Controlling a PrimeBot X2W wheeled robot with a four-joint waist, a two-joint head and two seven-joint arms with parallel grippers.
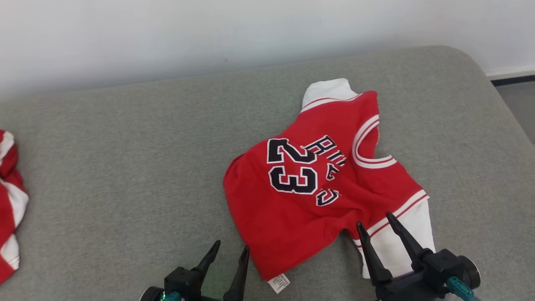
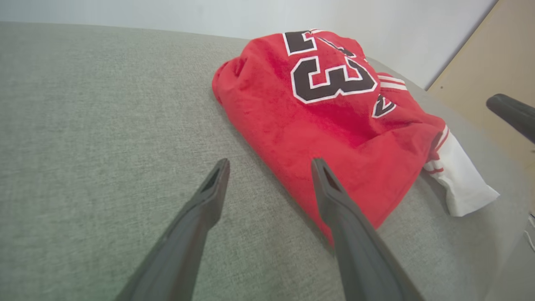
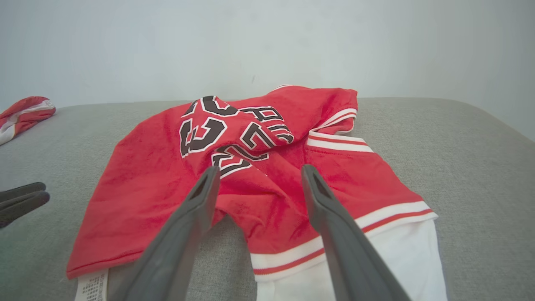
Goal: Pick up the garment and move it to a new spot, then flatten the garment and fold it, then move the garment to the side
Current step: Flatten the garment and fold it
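Observation:
The garment (image 1: pixel 317 184) is a red jersey with white sleeves and a black "23", lying rumpled on the grey cushion (image 1: pixel 125 167) right of centre. It also shows in the left wrist view (image 2: pixel 326 108) and the right wrist view (image 3: pixel 250 167). My left gripper (image 1: pixel 229 250) stands open at the bottom edge, just left of the garment's near hem, with nothing between its fingers. My right gripper (image 1: pixel 375 223) is open over the garment's near white sleeve (image 1: pixel 401 242), its jaws apart and holding nothing. A white label (image 1: pixel 279 283) sticks out at the near hem.
Another red and white piece of cloth (image 1: pixel 10 200) lies at the cushion's far left edge. A white wall (image 1: pixel 209 33) runs behind the cushion. The cushion's right edge drops to a grey floor (image 1: pixel 518 104). Bare cushion lies between the two garments.

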